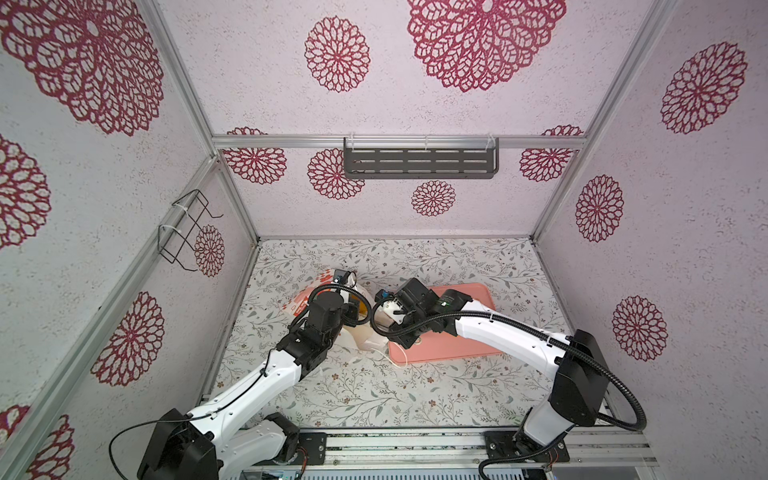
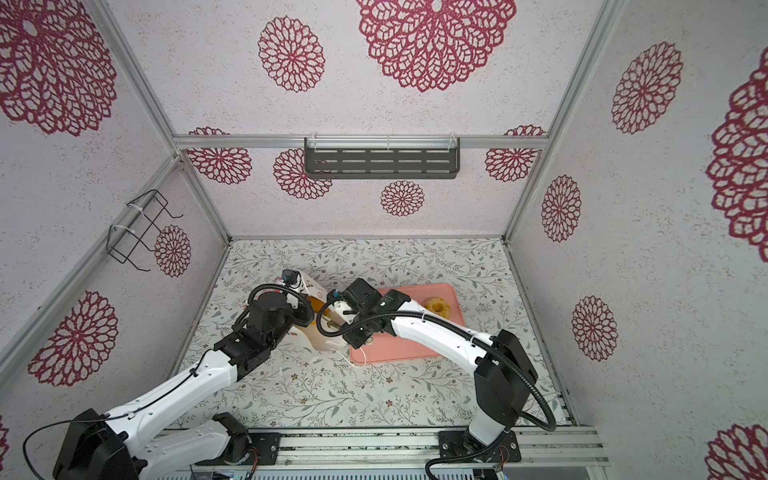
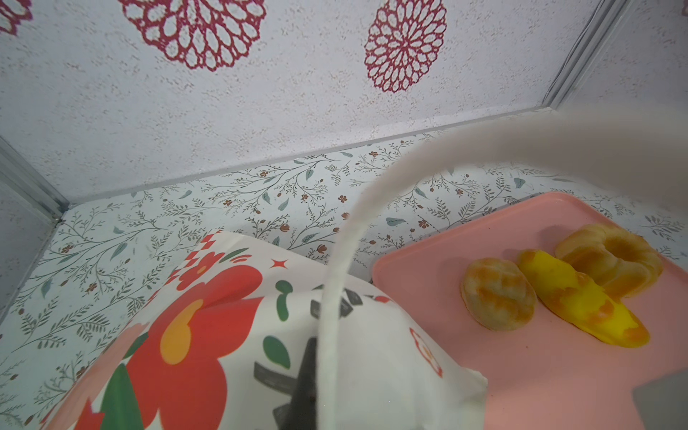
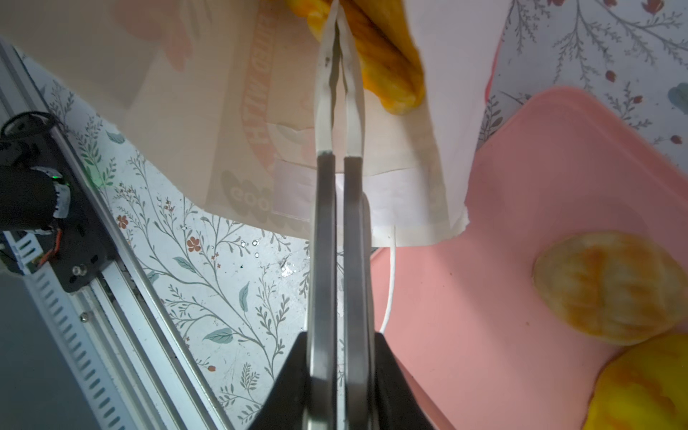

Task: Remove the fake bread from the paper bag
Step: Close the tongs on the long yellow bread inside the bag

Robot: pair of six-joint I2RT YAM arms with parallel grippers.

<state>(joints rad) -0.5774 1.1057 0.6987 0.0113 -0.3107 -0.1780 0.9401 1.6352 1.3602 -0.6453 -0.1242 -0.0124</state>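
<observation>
**My right gripper partly open inside the paper bag**

Its tips touch a twisted bread in the bag; whether they grip it, I cannot tell. Bag walls crowd both sides. My left gripper pinches the bag's edge. A pink tray beside me carries three breads.

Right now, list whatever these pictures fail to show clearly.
Bag contents: paper walls hide them; only one bread peeks, right wrist view.
Right claw tips: cut by that view's edge; grip on bread unclear.
Left claw: a dark blur behind the cord, left wrist view.
Tray: the right arm covers what lies on it, in a top view.
</observation>
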